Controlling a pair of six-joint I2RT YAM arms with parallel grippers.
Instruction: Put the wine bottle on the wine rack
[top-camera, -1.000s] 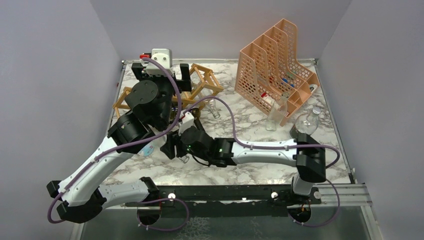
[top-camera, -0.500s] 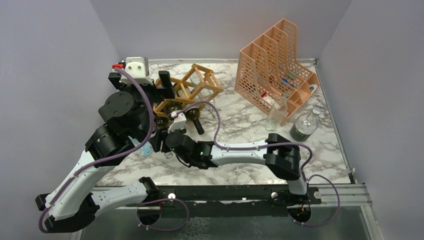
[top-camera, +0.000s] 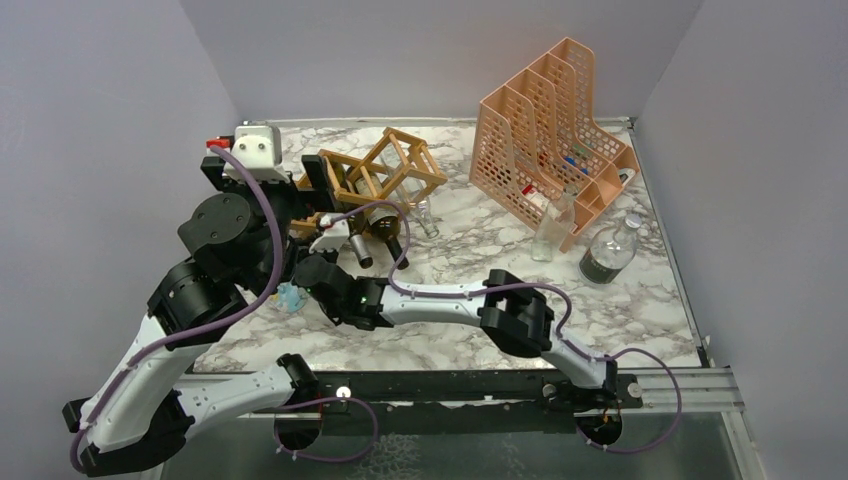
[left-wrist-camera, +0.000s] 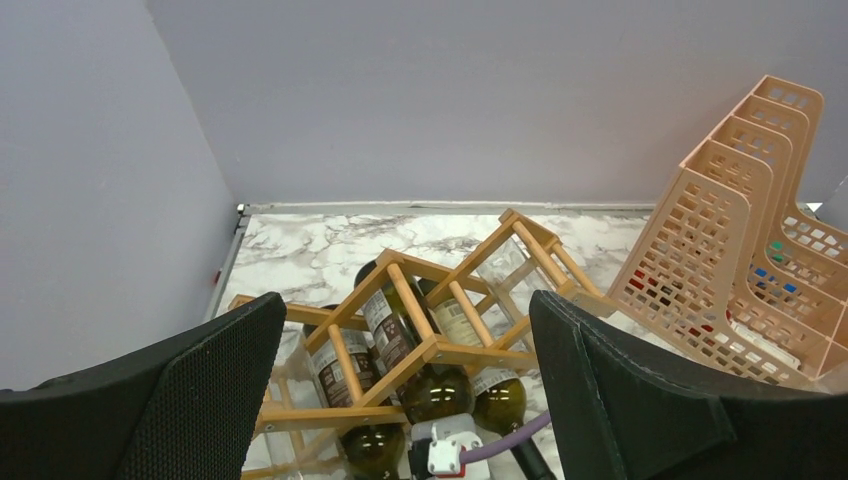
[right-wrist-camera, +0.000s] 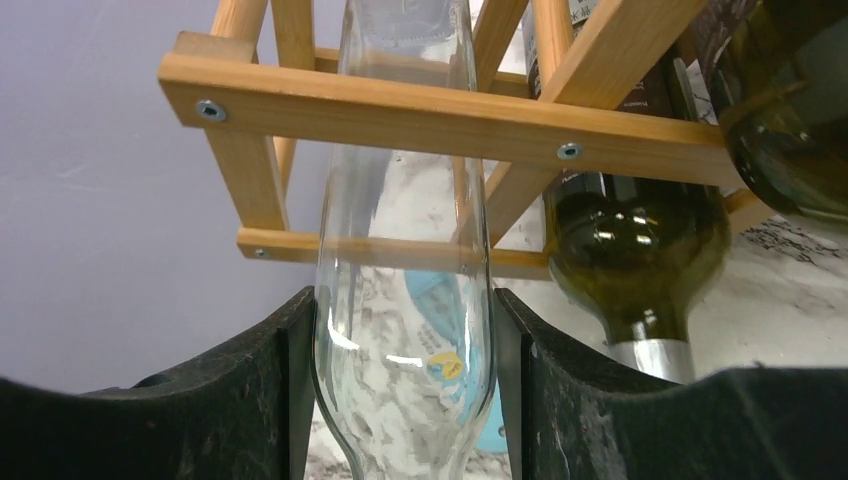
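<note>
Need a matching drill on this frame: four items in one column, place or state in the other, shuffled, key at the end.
1. clear bottle
2. dark green bottle
3. left gripper
4. file holder

A. open, holding nothing
B. standing at the table's far right
C. clamped in the right gripper
D. lying in the wine rack, ungripped

Pairs: 1-C, 2-D, 3-A, 4-B

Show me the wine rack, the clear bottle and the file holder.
wine rack (right-wrist-camera: 270, 100), right wrist view, front crossbar.
clear bottle (right-wrist-camera: 405, 350), right wrist view, glass body.
file holder (top-camera: 530, 130), top external view, mesh wall.
</note>
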